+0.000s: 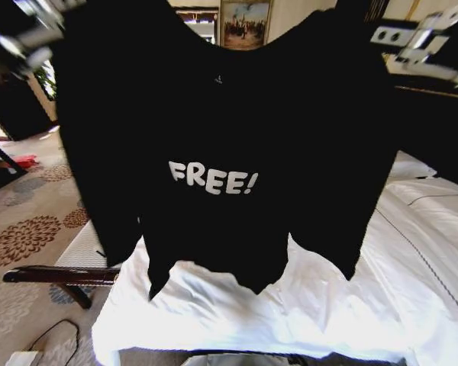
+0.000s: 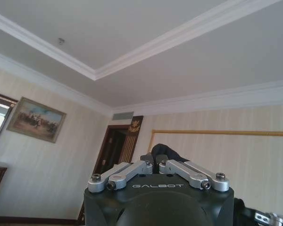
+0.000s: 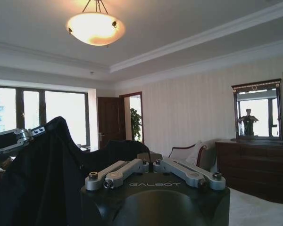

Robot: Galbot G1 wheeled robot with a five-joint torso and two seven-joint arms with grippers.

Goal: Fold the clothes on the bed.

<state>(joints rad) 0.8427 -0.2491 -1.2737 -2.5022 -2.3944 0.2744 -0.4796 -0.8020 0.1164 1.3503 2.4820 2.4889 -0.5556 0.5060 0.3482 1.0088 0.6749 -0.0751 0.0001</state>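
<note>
The clothes (image 1: 214, 114), a black sleeved top with white "FREE!" lettering, hang spread wide in the air above the bed (image 1: 305, 305), chest side towards me. My left gripper (image 1: 55, 29) is shut on one upper corner and my right gripper (image 1: 382, 36) on the other, both raised high. The hem dangles just over the white sheet. The left wrist view has the left gripper (image 2: 153, 164) pinched on a bunch of black fabric (image 2: 164, 151). From the right wrist, the right gripper (image 3: 149, 161) is likewise shut on the fabric (image 3: 47, 179).
A narrow bench with a dark frame (image 1: 57, 274) stands at the foot of the bed on the left. Patterned carpet (image 1: 23, 236) with a cable (image 1: 53, 335) lies beyond it. White pillows (image 1: 412, 168) are at the right, and a dark dresser (image 3: 254, 169) with a mirror is behind.
</note>
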